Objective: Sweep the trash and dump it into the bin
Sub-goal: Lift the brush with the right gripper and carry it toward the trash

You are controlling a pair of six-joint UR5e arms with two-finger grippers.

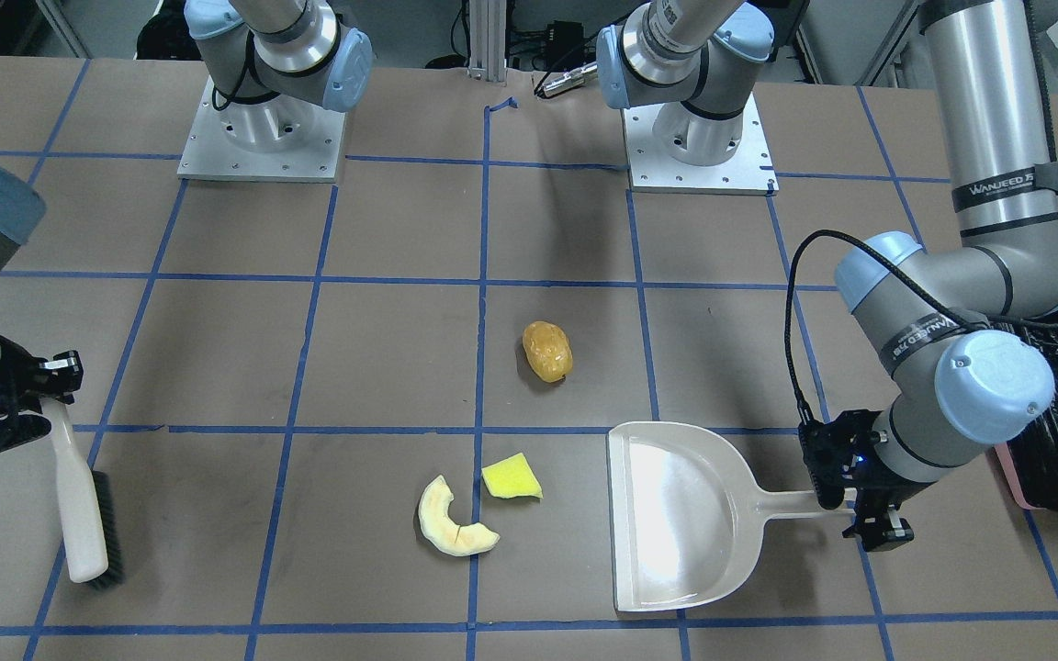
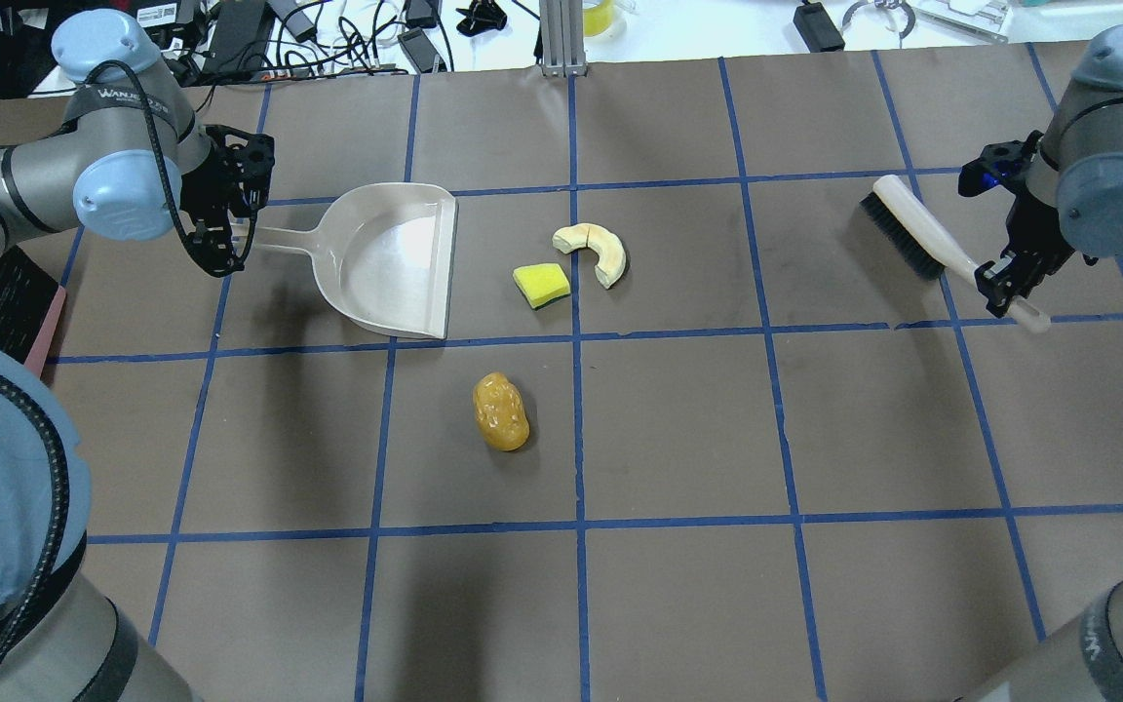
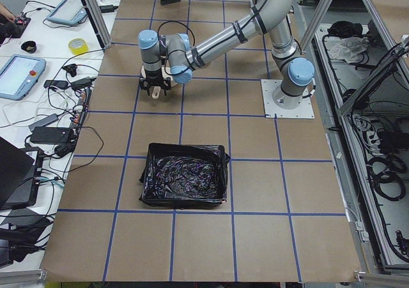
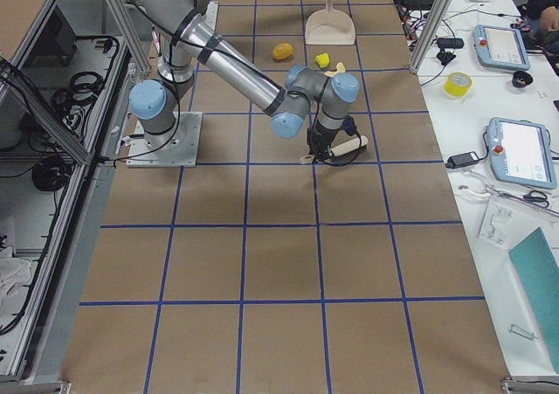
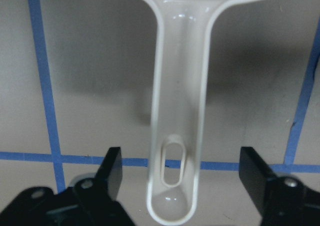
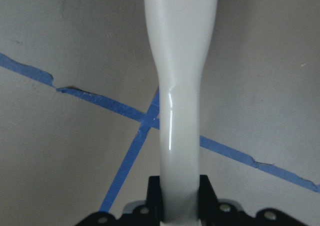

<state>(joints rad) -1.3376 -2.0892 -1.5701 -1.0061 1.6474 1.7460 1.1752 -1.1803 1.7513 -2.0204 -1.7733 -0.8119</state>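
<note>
Surface: a brown table (image 2: pixel 678 439) ruled into squares by blue tape, with a white bench of cables and tablets along its far edge.
Trash: three scraps lie loose on the table near its middle, none inside the dustpan or the bin.
Potato-like lump: the golden-brown potato-like lump (image 2: pixel 501 411) sits alone on the near side, well apart from the other two scraps.
Yellow wedge: the yellow wedge (image 2: pixel 540 286) lies farther out, between the dustpan's mouth and the rind, touching neither.
Rind slice: the pale curved rind slice (image 2: pixel 596 252) lies just right of the wedge, with a crack across it.
Bin: the bin (image 3: pixel 184 175), pink-sided and lined with a crinkly black bag, stands at the table's left end, well apart from the trash.
Dustpan: the beige dustpan (image 2: pixel 396 261) lies flat left of the scraps, with its open mouth facing right toward them and its handle pointing left.
Left gripper: the left gripper (image 1: pixel 852 503) straddles the end of the dustpan handle, jaws spread wide with a clear gap on each side.
Brush: the beige brush (image 2: pixel 912 234) with dark bristles is on the far right, well apart from the trash; whether it touches the table I cannot tell.
Right gripper: the right gripper (image 6: pixel 179 193) has its jaws clamped on the brush handle.
</note>
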